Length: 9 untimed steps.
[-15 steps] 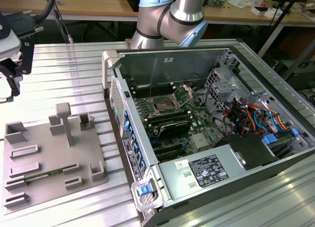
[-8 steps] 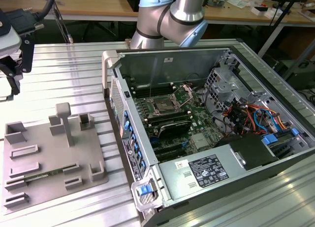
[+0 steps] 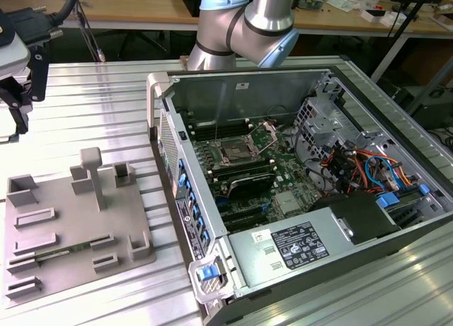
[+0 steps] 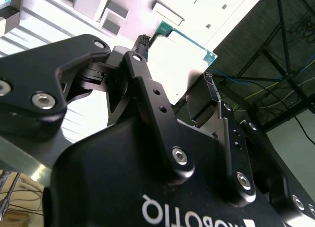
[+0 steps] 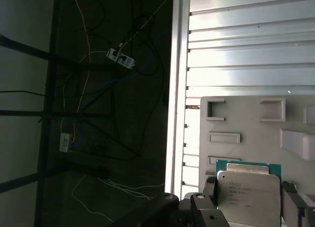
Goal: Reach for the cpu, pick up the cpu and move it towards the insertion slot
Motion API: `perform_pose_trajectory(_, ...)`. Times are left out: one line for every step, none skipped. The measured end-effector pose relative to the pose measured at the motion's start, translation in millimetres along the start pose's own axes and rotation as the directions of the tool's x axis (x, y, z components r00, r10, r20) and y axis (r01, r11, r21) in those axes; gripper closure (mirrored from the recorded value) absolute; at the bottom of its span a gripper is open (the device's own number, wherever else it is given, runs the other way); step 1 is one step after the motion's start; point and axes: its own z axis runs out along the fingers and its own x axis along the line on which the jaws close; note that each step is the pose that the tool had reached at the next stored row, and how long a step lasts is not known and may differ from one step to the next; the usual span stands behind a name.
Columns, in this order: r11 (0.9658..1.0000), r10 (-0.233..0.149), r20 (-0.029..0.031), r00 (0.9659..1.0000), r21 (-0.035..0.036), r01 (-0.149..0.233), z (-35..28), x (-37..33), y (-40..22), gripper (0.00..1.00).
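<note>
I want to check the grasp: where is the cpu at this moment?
In both wrist views the cpu sits between the jaws of the gripper, with the grey tray behind it.

**One overview from above, two cameras on the wrist**

The exterior view looks down at a slant from well back onto the ribbed table [image 3: 99, 107]. The grey tray [image 3: 64, 227] is at the exterior view's left and the open computer case [image 3: 297, 78] at its right. The first wrist view faces down past the cpu [image 5: 248, 187] to the tray, the table edge and the floor [image 5: 98, 113]. The second wrist view sits close behind the end effector [image 4: 177, 64], looking along it. Both wrist views share the cpu, tray and table.
</note>
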Motion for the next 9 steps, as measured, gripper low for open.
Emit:
perform_pose_trajectory(1.0000,0.000,0.0001,1.0000,0.0000,0.000,0.0,0.0,0.0,0.45)
perform_pose_trajectory(1.0000,0.000,0.0001,1.0000,0.0000,0.000,0.0,-0.1,0.0,0.45)
perform_pose_trajectory(1.0000,0.000,-0.0001,1.0000,0.0001,0.000,-0.1,-0.1,0.0,0.45)
perform_pose_trajectory(1.0000,0.000,-0.0001,1.0000,0.0001,0.000,-0.1,-0.1,0.0,0.45)
perform_pose_trajectory(1.0000,0.000,-0.0001,1.0000,0.0001,0.000,-0.2,-0.2,0.0,0.45)
perform_pose_trajectory(1.0000,0.000,-0.0001,1.0000,0.0001,0.000,-0.1,-0.2,0.0,0.45)
perform_pose_trajectory(1.0000,0.000,0.0000,1.0000,0.0001,0.000,-0.1,-0.3,0.0,0.45)
perform_pose_trajectory(1.0000,0.000,0.0001,1.0000,0.0000,0.000,-0.1,-0.3,0.0,0.45)
perform_pose_trajectory(1.0000,0.000,-0.0001,1.0000,0.0000,0.000,-0.1,-0.4,0.0,0.45)
